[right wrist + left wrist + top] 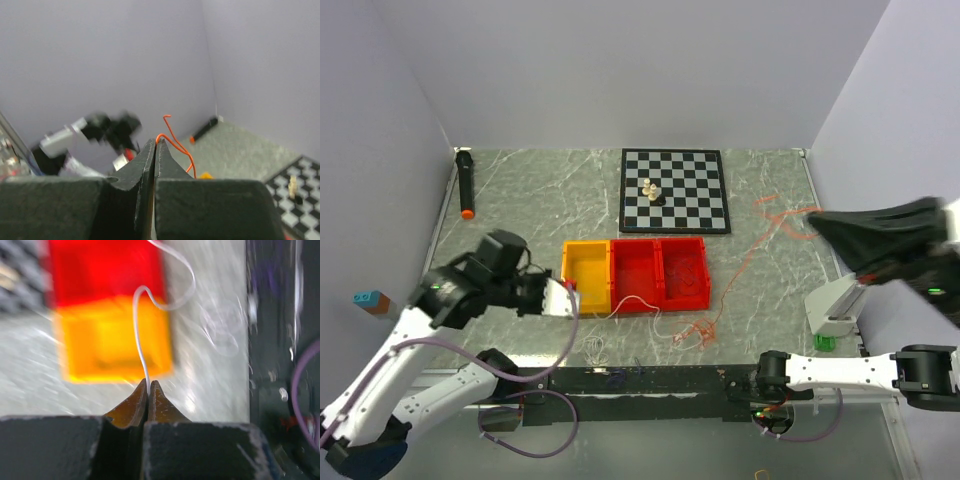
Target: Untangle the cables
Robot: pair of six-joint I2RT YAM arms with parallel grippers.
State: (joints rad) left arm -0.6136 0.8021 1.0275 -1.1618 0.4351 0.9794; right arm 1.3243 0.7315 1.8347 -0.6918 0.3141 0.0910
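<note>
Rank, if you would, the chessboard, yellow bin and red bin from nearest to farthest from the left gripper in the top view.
1. Yellow bin, right beside the left gripper.
2. Red bin, adjoining the yellow one on its right.
3. Chessboard, farther back, beyond both bins.

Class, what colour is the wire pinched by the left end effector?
The wire is white; left wrist view.

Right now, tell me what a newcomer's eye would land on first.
The red bin and yellow bin glow in the middle of the table, with the chessboard behind them. The left pincer is shut on a white wire near the yellow bin; the right pincer is shut on an orange wire, raised at the right.
</note>
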